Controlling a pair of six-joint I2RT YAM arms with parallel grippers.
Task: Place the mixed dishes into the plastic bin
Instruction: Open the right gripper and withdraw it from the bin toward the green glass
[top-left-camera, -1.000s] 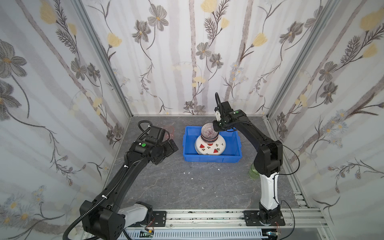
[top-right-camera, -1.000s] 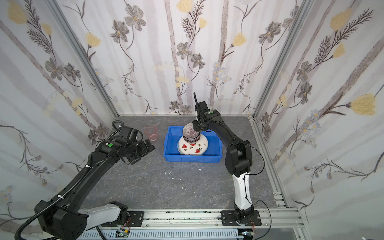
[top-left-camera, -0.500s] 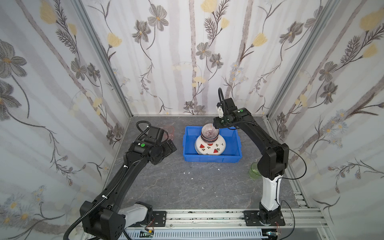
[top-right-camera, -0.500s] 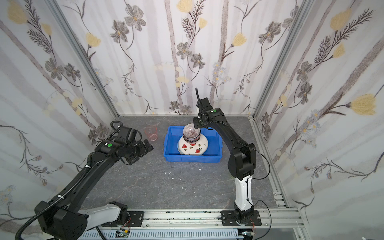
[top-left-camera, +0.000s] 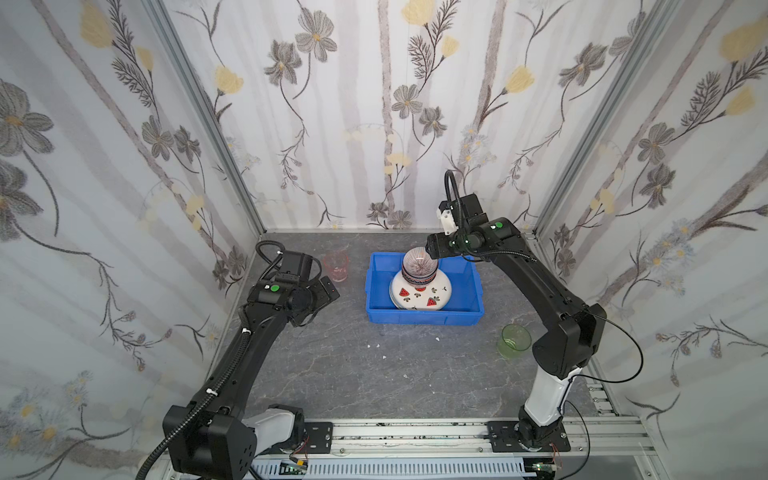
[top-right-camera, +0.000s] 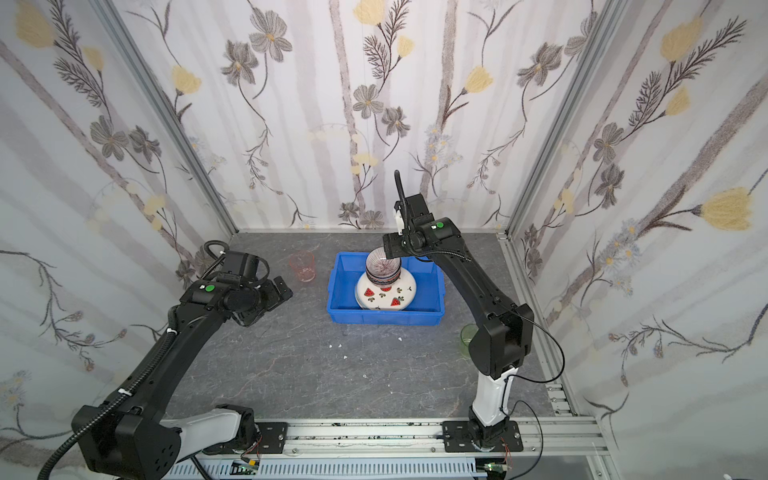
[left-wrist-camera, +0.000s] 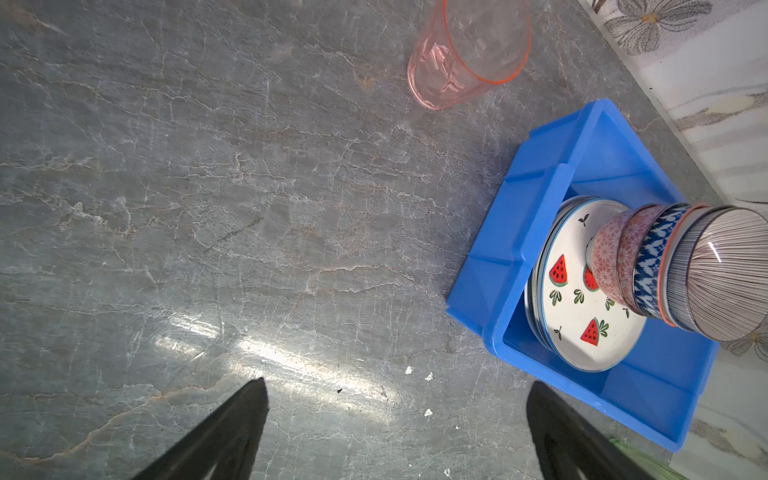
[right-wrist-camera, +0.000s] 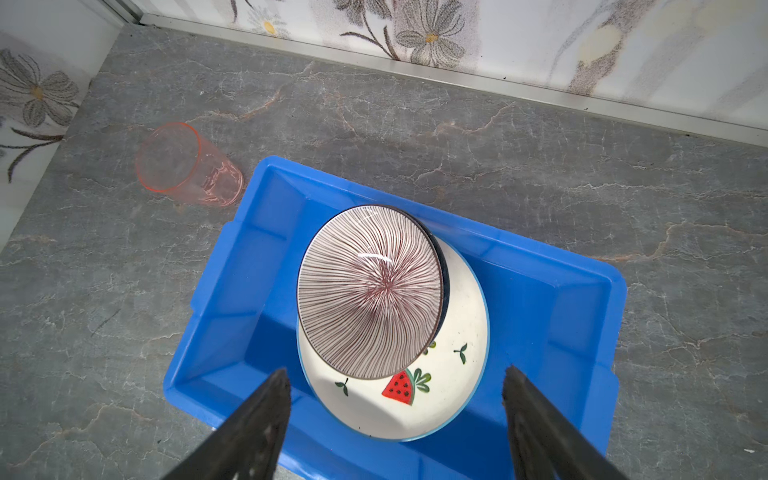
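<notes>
The blue bin (top-left-camera: 424, 316) sits on the grey tabletop (top-left-camera: 353, 374), toward the far side and a little right of centre. The watermelon plate (top-left-camera: 420, 298) lies in it. In the left wrist view, thin rims of further plates (left-wrist-camera: 536, 291) peek out beneath, their patterns hidden.

A nested stack of bowls stands on the plate. The red-striped bowl (right-wrist-camera: 370, 291) is on top, the blue-white bowl (left-wrist-camera: 650, 266) is under it, and a pink-orange patterned bowl (left-wrist-camera: 609, 257) is lowest. From above the striped bowl covers the rest, so I cannot tell how many are nested.

The right fingers (right-wrist-camera: 257, 419) are spread wide and hold nothing, hovering over the bin above the plate. Their bases are cut off at the frame edge. In both top views they are hard to make out against the black wrist behind the stack.

The left fingers (left-wrist-camera: 232, 428) are also wide apart and empty, over bare tabletop left of the bin. Only their tips are in frame.

The pink cup (top-left-camera: 336, 266) stands upright near the bin's far left corner, apart from it. The green cup (top-left-camera: 514, 340) stands on the near right, well apart from the bin. In a top view the right arm's elbow half hides the cup (top-right-camera: 467, 336).

A few white specks (top-left-camera: 376, 345) lie by the bin's near wall, too small to identify.
</notes>
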